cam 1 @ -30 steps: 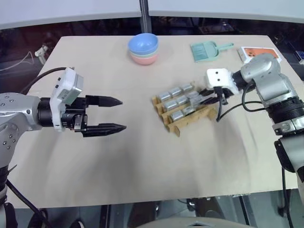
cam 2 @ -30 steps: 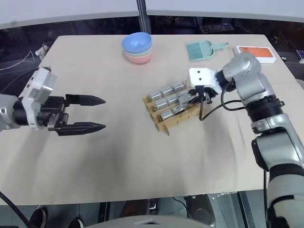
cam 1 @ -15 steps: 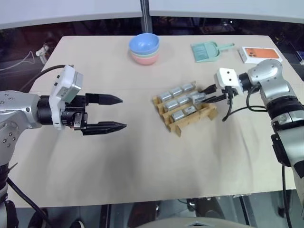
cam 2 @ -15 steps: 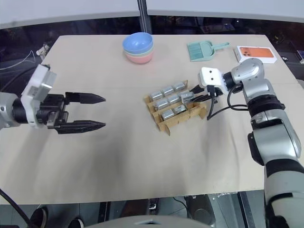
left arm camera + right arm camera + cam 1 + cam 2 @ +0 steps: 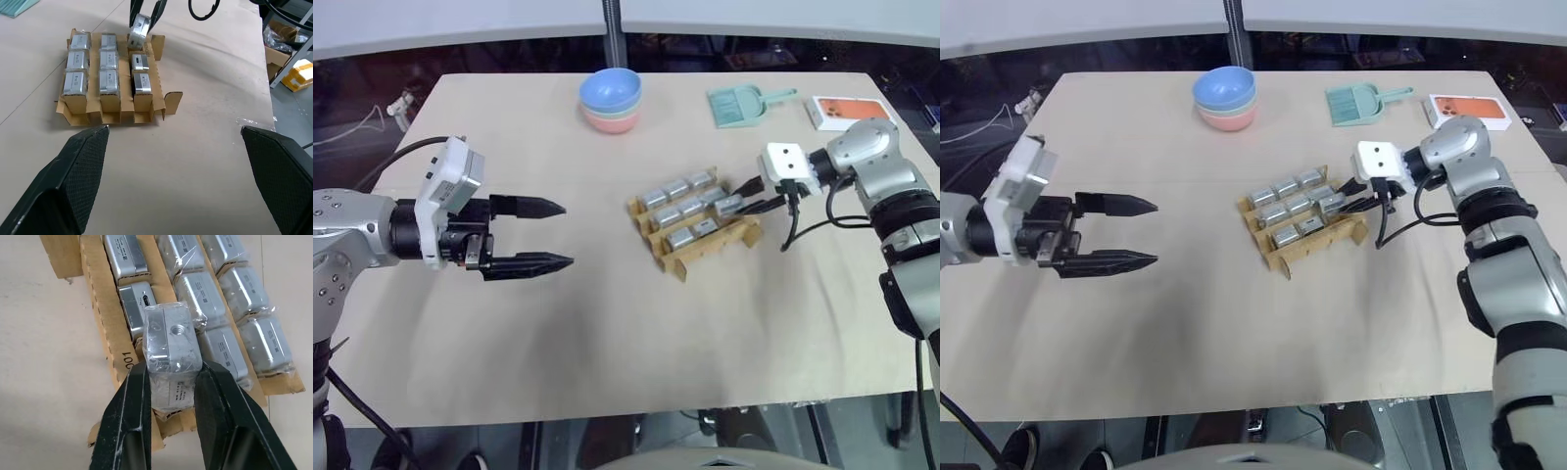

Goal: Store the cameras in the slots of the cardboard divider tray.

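At the tray's near-right end, the right gripper (image 5: 171, 396) pinches a wrapped camera (image 5: 172, 360) between its fingers, tilted just above the last free slot of the cardboard tray (image 5: 705, 247). Step: inserting the final camera; eight others sit slotted. Next move likely calls for levelling it and lowering into that slot. Left gripper (image 5: 536, 235) hangs wide open, empty, well apart.

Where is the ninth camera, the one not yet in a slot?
The silver-grey camera is clamped in the right gripper, over the end slot at the right-hand end of the brown cardboard divider tray, beside the eight slotted cameras.
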Motion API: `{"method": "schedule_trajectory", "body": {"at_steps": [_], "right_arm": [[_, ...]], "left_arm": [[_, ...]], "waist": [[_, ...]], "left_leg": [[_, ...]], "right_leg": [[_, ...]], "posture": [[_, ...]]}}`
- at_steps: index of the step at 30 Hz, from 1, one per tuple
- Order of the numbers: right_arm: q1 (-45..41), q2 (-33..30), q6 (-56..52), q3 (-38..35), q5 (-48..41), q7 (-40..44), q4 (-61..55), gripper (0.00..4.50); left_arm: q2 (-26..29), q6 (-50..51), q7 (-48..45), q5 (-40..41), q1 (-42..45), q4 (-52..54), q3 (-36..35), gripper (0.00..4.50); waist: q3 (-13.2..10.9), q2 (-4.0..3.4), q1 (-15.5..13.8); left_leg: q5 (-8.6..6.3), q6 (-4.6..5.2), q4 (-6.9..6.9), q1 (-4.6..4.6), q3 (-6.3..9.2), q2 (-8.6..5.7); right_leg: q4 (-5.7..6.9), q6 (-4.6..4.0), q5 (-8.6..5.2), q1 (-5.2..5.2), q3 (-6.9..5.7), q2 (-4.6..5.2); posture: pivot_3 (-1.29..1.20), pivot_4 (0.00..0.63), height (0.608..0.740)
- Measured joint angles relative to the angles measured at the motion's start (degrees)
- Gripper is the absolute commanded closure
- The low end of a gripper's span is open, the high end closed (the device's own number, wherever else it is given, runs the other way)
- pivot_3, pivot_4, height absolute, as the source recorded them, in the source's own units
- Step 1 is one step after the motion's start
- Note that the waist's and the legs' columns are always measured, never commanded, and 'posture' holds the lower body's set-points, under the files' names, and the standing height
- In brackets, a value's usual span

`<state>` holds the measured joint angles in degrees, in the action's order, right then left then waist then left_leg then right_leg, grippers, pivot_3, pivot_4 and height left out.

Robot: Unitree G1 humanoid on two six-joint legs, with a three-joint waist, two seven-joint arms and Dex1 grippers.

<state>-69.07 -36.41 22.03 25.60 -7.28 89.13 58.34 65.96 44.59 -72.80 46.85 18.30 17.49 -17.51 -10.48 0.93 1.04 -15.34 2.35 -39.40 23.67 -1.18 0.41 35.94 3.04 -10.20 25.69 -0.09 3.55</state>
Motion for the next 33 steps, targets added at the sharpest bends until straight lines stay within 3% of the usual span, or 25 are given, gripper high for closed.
{"method": "schedule_trajectory", "body": {"at_steps": [21,23,25,30,33], "right_arm": [[-1.2,3.66,11.22,-1.56,4.59,0.02,8.28,3.82],[-1.48,3.93,13.06,-2.42,6.45,-0.34,9.26,2.72],[-1.52,4.2,13.73,-2.39,7.55,-0.44,9.7,2.28],[-1.51,4.88,14.11,-3.77,9.92,-0.8,10.98,0.02],[-1.51,4.89,13.24,-4.67,10.85,-1.52,11.54,0.02]], "left_arm": [[0.11,0.71,0.51,0.16,-0.99,1.23,-1.49,0.0],[0.12,0.97,0.52,0.4,-1.43,1.55,-2.26,0.0],[0.14,1.02,0.51,0.48,-1.58,1.59,-2.35,0.0],[0.14,1.16,0.51,0.55,-1.75,1.65,-2.36,0.0],[0.15,1.17,0.48,0.55,-1.71,1.63,-2.35,0.0]], "waist": [[0.0,0.0,0.15],[0.0,0.0,0.15],[0.0,0.0,0.15],[0.0,-0.01,0.07],[0.0,-0.01,0.09]], "left_leg": [[0.0,-0.01,0.01,-0.02,0.01,0.0],[0.0,-0.01,0.01,-0.02,0.02,0.0],[0.0,-0.01,0.01,-0.02,0.01,0.0],[0.0,-0.01,0.01,-0.01,0.01,0.0],[0.0,-0.01,0.01,-0.01,0.0,0.0]], "right_leg": [[0.0,0.0,0.0,0.0,0.01,0.0],[0.0,0.0,0.0,0.0,0.01,0.0],[0.0,0.0,0.0,-0.01,0.01,-0.01],[0.0,0.0,0.0,0.0,0.01,0.0],[0.0,0.0,0.0,0.0,0.01,0.0]], "posture": [[0.0,0.15,0.74],[0.0,0.15,0.74],[0.0,0.15,0.74],[0.0,0.15,0.74],[0.0,0.15,0.74]]}}
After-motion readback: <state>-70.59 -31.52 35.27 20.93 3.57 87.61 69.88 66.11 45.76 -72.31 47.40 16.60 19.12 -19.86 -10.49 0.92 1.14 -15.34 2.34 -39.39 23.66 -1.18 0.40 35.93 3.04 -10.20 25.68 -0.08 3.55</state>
